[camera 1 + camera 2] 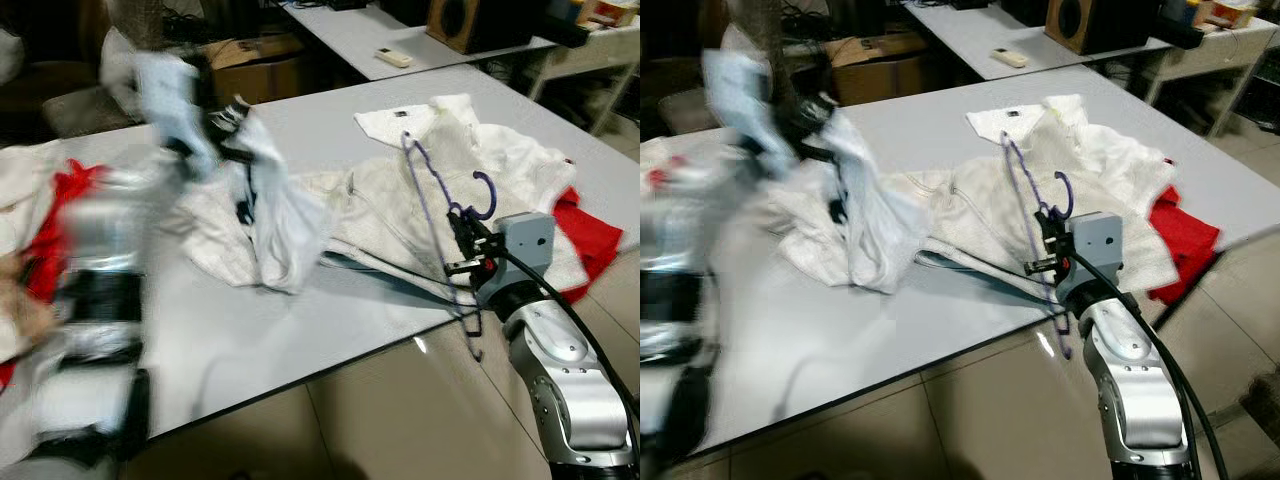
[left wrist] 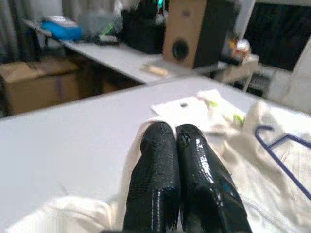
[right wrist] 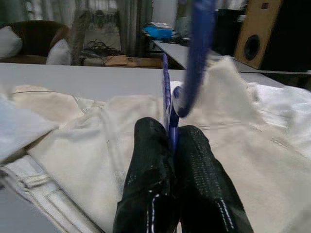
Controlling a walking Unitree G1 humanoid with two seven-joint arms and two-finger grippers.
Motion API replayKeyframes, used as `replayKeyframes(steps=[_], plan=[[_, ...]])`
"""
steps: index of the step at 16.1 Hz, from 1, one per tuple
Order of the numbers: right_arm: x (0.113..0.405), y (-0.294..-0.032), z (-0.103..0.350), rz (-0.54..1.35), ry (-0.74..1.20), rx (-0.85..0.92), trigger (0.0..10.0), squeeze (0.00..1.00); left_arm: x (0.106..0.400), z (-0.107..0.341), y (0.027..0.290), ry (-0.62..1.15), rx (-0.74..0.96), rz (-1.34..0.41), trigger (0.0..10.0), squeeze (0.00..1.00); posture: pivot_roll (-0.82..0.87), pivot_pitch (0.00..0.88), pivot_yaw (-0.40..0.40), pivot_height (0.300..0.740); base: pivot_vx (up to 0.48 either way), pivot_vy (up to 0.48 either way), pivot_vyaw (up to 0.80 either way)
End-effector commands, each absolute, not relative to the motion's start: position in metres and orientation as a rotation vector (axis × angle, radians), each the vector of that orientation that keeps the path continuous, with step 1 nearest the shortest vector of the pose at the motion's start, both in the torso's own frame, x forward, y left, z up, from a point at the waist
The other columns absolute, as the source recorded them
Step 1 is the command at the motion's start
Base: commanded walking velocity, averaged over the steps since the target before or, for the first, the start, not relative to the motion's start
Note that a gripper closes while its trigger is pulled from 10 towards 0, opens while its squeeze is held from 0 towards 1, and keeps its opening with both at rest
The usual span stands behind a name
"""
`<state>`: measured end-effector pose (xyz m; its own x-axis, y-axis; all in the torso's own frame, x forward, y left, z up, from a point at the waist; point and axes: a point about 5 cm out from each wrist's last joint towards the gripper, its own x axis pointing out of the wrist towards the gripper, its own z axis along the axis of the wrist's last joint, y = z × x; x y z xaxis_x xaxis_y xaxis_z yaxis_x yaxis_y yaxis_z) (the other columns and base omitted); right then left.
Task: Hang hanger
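Right wrist view, right gripper [image 3: 171, 133] clamped on purple hanger [image 3: 197, 58], above white garment [image 3: 92, 145]

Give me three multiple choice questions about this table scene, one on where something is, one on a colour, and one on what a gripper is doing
1. Where does the remote control lie?
A. on the far table behind the near one
B. on the floor
C. on the red cloth

2. What colour is the hanger?
A. green
B. purple
C. orange

3. What is the right gripper doing?
A. hanging open over bare table
B. shut on the hanger
C. gripping the red cloth

Answers:
1 A: it rests on the rear table's top, beyond the white garment.
2 B: its thin frame and hook show purple in both eye views.
3 B: the right wrist view shows the hanger's bar pinched between the black fingers.
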<state>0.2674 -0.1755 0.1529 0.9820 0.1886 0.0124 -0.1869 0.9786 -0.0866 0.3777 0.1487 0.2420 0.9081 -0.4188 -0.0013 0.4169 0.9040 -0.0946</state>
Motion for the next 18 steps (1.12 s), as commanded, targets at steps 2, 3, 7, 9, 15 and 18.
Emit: replayKeyframes(steps=[2,3,7,9,15,18], plan=[[0.270,-0.176,0.152,0.177,-0.028,-0.072,10.0,0.00,0.385,0.253,0.120,-0.021,-0.041,-0.482,10.0,0.00,-0.06,0.000,0.065,0.740,0.000,0.000,0.00],[0.270,-0.177,0.154,0.159,-0.036,-0.063,10.0,0.00,0.386,0.245,0.097,0.023,-0.054,-0.583,10.0,0.00,-0.07,0.000,0.073,0.740,0.000,0.000,0.00],[0.266,-0.174,0.154,0.145,-0.047,-0.057,10.0,0.00,0.387,0.192,0.091,0.202,0.033,-0.620,10.0,1.00,-0.11,0.000,0.114,0.740,0.000,0.000,0.00],[0.263,-0.174,0.150,0.145,-0.036,-0.056,10.0,0.00,0.385,0.186,0.101,0.237,0.024,-0.662,10.0,1.00,-0.11,0.000,0.110,0.740,0.000,0.000,0.00],[0.260,-0.176,0.148,0.160,-0.028,-0.065,10.0,0.00,0.362,0.190,0.144,0.207,0.049,-0.697,10.0,1.00,-0.09,0.000,0.096,0.740,0.000,0.000,0.00],[0.264,-0.170,0.146,0.179,-0.010,-0.029,10.0,0.00,0.347,0.175,0.185,0.319,0.074,-0.559,10.0,0.00,-0.08,0.000,0.082,0.740,0.000,0.000,0.00]])
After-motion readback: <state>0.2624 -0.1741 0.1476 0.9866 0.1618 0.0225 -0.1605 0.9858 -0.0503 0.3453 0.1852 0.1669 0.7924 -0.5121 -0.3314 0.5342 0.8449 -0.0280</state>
